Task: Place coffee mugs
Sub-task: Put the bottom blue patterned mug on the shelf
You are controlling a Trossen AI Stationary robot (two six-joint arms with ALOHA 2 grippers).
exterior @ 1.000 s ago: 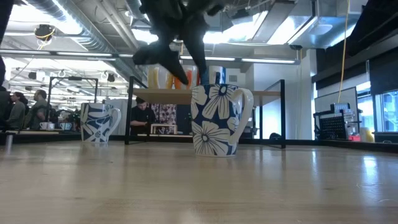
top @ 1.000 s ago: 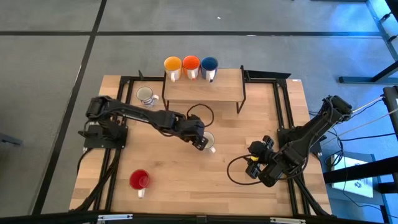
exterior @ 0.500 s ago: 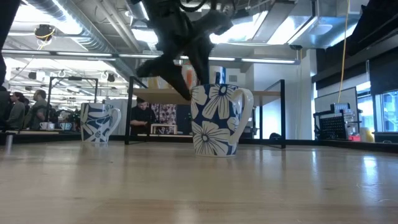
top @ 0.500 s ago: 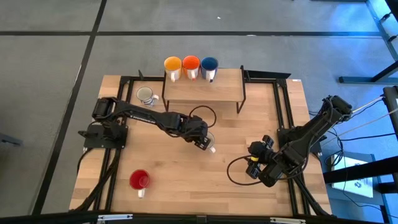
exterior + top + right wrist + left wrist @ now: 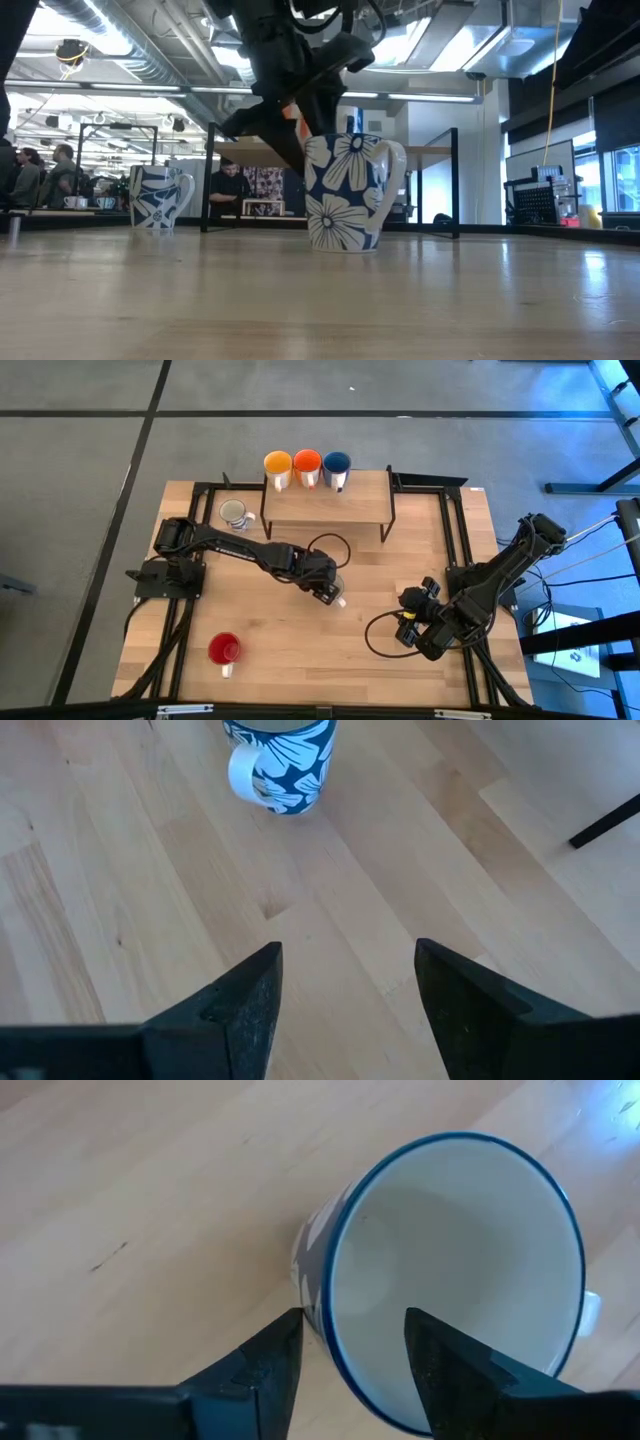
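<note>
Left claw straddles the near wall of the flowered mug at mid-worktop, one finger inside the rim, one outside; the fingers are spread and not visibly pinching the wall, so the mug is not gripped. Right claw rests spread and empty near the right edge of the worktop, facing the same mug. Other mugs: yellow, orange and dark blue in a row on the shelf; a second patterned mug beside the shelf; red near the front.

Risks, as judged: the mug looks upright in the low view, but the claw could push it; a push before closing could tip or slide it; a thin-wall pinch could let the mug swing by its own weight when lifted; the handle lies on the far side and gives no help.

Change from the earlier frames: the left arm has reached farther and lower; the claw has dropped from above the mug to its rim; the mug has shifted a little; the right arm has not moved.
</note>
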